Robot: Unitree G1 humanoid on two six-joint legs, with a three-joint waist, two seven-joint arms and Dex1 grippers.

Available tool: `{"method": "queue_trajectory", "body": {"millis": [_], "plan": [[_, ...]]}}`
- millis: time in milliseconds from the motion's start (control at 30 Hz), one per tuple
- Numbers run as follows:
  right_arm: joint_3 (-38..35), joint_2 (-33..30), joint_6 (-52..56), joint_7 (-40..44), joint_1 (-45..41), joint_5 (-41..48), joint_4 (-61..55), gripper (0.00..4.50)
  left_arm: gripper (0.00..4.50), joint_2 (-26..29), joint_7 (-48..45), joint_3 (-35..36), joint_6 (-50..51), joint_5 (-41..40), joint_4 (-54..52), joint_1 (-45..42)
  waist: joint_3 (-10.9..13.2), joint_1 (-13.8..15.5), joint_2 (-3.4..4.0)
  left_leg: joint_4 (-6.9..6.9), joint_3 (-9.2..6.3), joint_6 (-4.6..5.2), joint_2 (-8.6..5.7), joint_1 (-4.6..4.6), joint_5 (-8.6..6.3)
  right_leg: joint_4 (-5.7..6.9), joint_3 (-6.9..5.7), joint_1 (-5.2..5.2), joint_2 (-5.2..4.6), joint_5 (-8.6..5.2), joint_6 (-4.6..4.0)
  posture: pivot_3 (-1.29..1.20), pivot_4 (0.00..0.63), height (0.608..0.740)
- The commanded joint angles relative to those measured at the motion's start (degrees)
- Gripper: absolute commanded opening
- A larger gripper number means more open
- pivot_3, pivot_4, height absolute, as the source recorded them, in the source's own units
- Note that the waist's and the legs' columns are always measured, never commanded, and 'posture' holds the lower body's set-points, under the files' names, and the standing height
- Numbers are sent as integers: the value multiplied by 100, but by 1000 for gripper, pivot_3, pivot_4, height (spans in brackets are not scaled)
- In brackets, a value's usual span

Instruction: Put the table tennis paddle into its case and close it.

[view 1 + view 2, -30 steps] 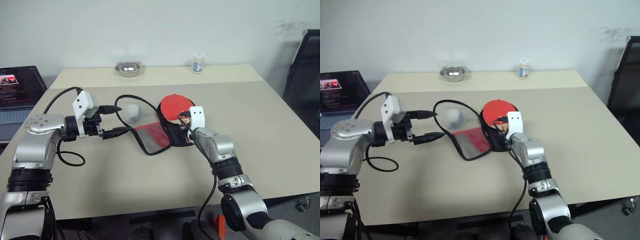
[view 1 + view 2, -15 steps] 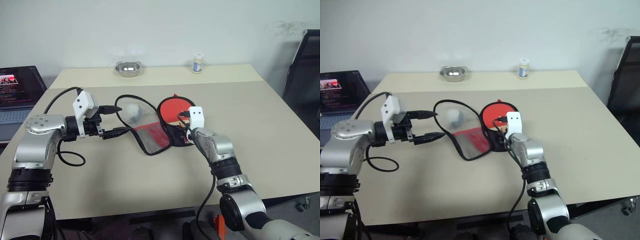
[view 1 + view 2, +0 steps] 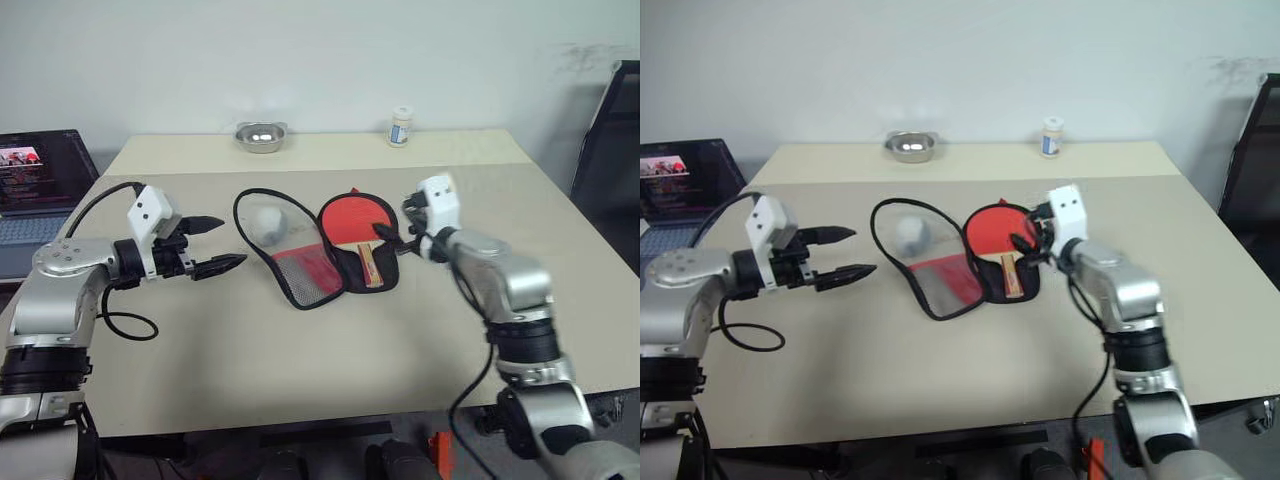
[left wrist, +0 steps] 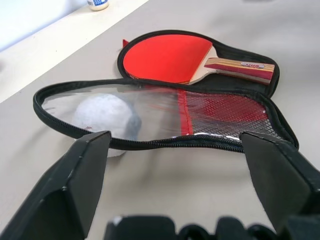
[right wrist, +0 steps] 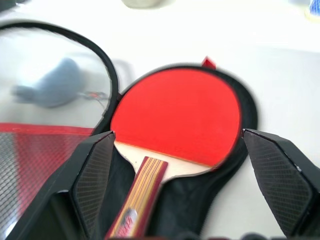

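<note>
The case (image 3: pixel 300 262) lies unzipped and spread open in the middle of the table. Its black half holds the table tennis paddle (image 3: pixel 352 217), red face up, with the wooden handle (image 3: pixel 371 262) pointing toward me. The other half is a flap (image 4: pixel 165 112) with a clear window and red mesh, folded out to the left. My right gripper (image 3: pixel 397 222) hovers open just right of the paddle, above the table, holding nothing. My left gripper (image 3: pixel 232 241) is open, a short way left of the flap's zip edge and not touching it.
A white ball (image 3: pixel 268 222) shows through the flap's clear window. A metal bowl (image 3: pixel 260 135) and a small white bottle (image 3: pixel 400 126) stand at the table's far edge. A laptop (image 3: pixel 35 185) sits off to the left and a black chair (image 3: pixel 610 130) to the right.
My right gripper opened, left the paddle's handle and rose up and to the right. The paddle now lies in the case's black half. My left gripper drew slightly left, away from the flap.
</note>
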Motion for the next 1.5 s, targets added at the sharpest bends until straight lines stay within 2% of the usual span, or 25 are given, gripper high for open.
{"method": "queue_trajectory", "body": {"millis": [33,233,333,433,600,867,1000,1100,1267,1367,1500], "plan": [[91,-908,-147,1250,121,494,-850,4500,3229,333,-42,4,-146,279,205,52,0,-1,0,-2,0,0,0,1,0,-2,-1,0,6,-1,0,0,150,740],[32,-1942,-273,2455,608,1074,-1311,4500,993,421,-122,-597,-300,939,964,-150,0,10,0,-2,9,1,-1,9,-1,-2,-3,4,20,-2,-1,0,150,740],[146,-2310,-769,2730,828,853,-1379,4500,24,253,-103,-829,-425,1145,1387,-341,0,16,-1,2,10,1,-1,7,-1,-3,-3,3,20,-2,-2,0,150,740],[116,-2346,-979,2709,822,813,-1270,4500,24,7,-51,-935,-456,1208,1645,-567,-1,19,-3,4,14,1,-5,6,-1,-2,-4,3,20,-2,-2,0,150,740],[-107,-2294,-952,2602,733,939,-1075,4500,24,-785,10,-925,-220,1014,1890,-1066,-3,43,-5,8,16,0,-12,1,0,-2,-9,7,19,-1,-2,0,150,740],[-309,-2403,-740,2438,767,1094,-957,4500,24,-2334,125,-826,322,459,2096,-2386,-1,105,-9,15,8,0,-40,-3,0,-2,-14,13,11,-1,-2,0,150,740],[-396,-2427,-637,2294,746,1107,-853,4500,24,-3066,471,-855,-128,592,3012,-3332,0,126,-11,18,-1,1,-64,-1,0,-2,-17,21,-4,-1,-2,0,150,740],[-389,-2411,-617,2206,745,1079,-808,4500,24,-3376,589,-967,-697,867,3783,-3721,0,119,-11,17,-2,3,-71,3,-1,-5,-12,25,-7,-1,-1,0,150,740],[-329,-2261,-534,1970,700,1065,-673,4500,24,-3378,271,-1035,-1267,1044,4165,-3757,1,78,-12,14,-3,3,-69,4,0,-2,-13,22,-5,-1,-1,0,150,740],[-137,-1989,-595,1676,631,874,-367,4500,24,-3046,-120,-971,-1400,975,3833,-3479,1,16,-12,14,-3,2,-68,4,1,-2,-12,22,-6,-1,-1,0,150,740],[388,-1496,-945,1528,436,452,352,4500,24,-2177,-665,-940,-1447,939,2924,-2714,0,-79,-11,8,-8,2,-64,16,1,2,3,22,-5,-1,-1,0,150,740]]}}
